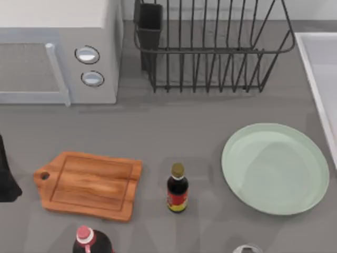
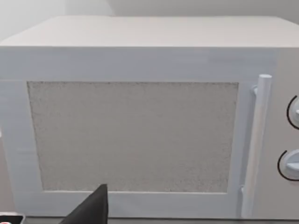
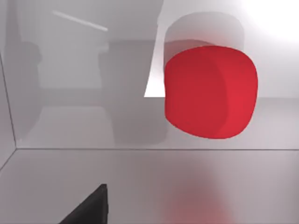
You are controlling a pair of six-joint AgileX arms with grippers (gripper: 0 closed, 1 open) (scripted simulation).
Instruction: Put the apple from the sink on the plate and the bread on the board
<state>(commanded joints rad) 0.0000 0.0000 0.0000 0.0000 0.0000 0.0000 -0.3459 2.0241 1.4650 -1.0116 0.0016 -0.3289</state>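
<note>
- The fingers of both grippers cannot be judged: each wrist view shows one dark finger tip [image 3: 91,207] at its edge, and this is not enough to tell if the jaws stand apart or together.
- The right gripper is inside the sink [image 3: 149,186], low above its pale glossy floor, and it looks toward the apple [image 3: 211,91].
- The apple sits ahead of this gripper, near the back wall of the basin, with a red reflection on the wall beside it. Nothing touches it.
- In my judgement the apple is light, stiff and very smooth, so it can roll or slip out of the jaws. The best hold is across its widest middle, with the two fingers on opposite sides, and not near its top.
- In the top view the plate [image 1: 275,167] lies bare at the right of the table, just beside the sink rim [image 1: 310,63].
- The board [image 1: 89,184] lies bare at the left, with a dark sauce bottle [image 1: 177,188] between it and the plate.
- I do not find the bread.
- The left arm is at the table's left edge, and its camera faces the white microwave [image 2: 140,116].
</note>
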